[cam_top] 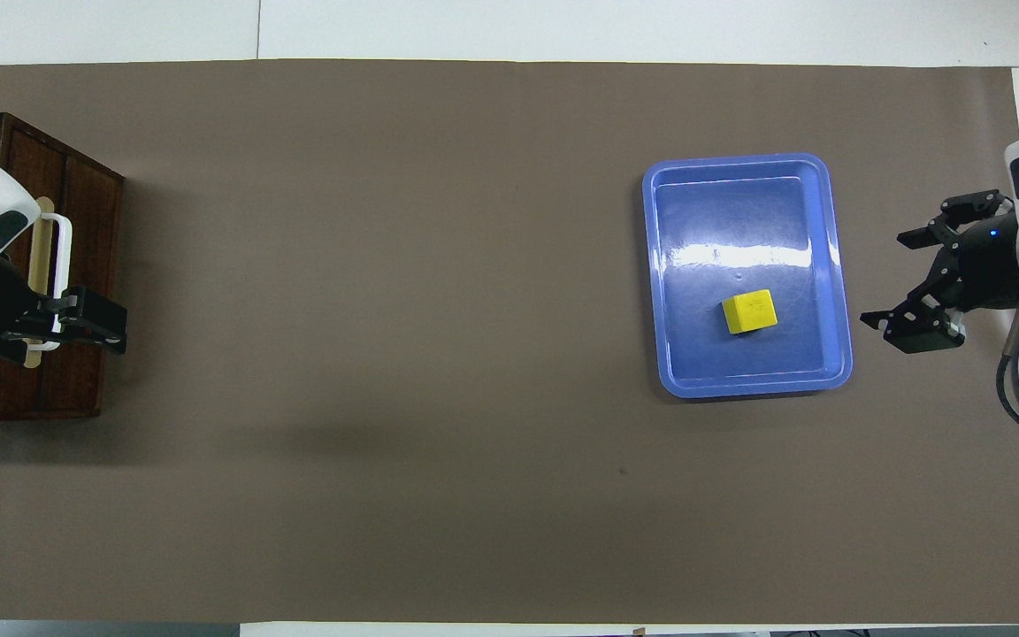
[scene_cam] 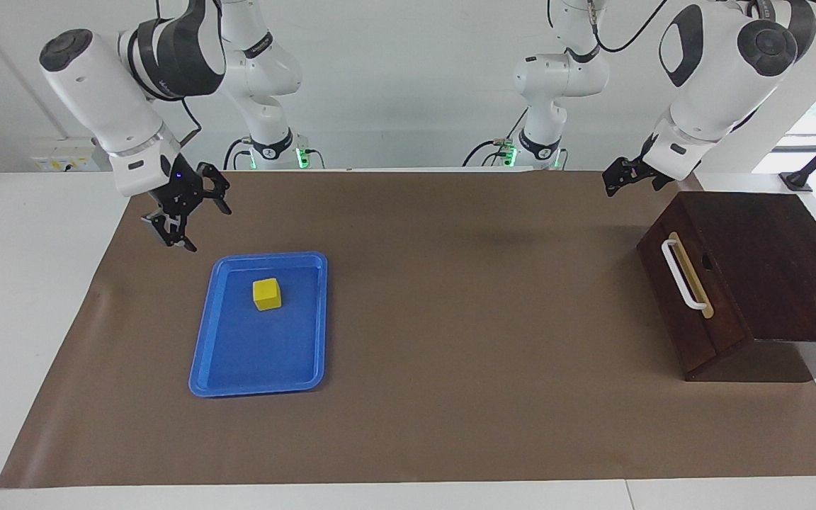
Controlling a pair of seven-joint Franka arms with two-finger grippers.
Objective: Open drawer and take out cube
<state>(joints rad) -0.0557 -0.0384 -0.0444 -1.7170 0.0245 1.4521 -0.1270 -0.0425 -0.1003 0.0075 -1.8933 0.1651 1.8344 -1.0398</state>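
The dark brown drawer (scene_cam: 691, 283) sits shut in its cabinet at the left arm's end of the table, its white bar handle (scene_cam: 683, 275) facing the middle. It also shows in the overhead view (cam_top: 85, 221). The yellow cube (scene_cam: 266, 294) lies in a blue tray (scene_cam: 238, 368), in the half nearer the robots; it also shows from overhead (cam_top: 749, 311). My right gripper (scene_cam: 174, 239) is open and empty, raised over the mat beside the tray's corner. My left gripper (scene_cam: 617, 183) hangs in the air over the mat by the cabinet's corner, touching nothing.
The brown mat (scene_cam: 450, 319) covers most of the white table. The cabinet's dark flat top (scene_cam: 783, 262) stands well above the mat. The blue tray (cam_top: 837, 265) holds nothing but the cube.
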